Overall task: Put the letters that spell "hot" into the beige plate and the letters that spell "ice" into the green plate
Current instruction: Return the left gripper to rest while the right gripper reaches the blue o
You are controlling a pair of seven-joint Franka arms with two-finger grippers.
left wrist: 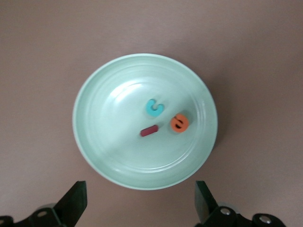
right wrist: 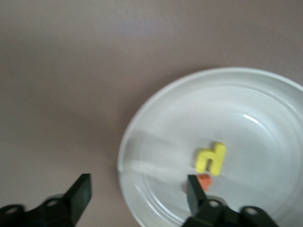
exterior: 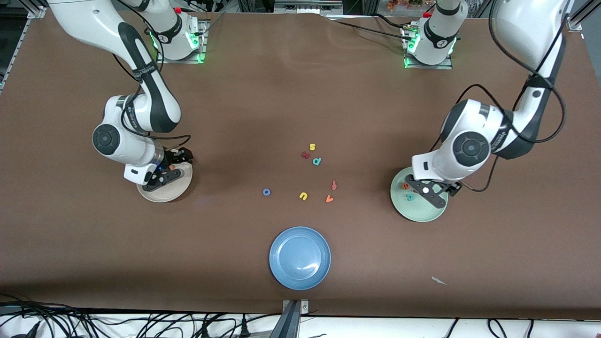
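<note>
Brown table (exterior: 291, 103), dark red i (left wrist: 148, 131) flat in green plate (left wrist: 94, 142)

White arms (exterior: 141, 117), black joint bands, black cables, green base lights, black pincer fingers (left wrist: 73, 203).

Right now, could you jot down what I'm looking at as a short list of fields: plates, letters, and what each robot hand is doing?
green plate: holds teal c, orange e, dark red i
beige plate: holds yellow h and an orange letter beside it
blue o: on the table, mid-table
blue plate: nothing in it
left gripper: open, over the green plate
right gripper: open, over the beige plate's rim
</note>
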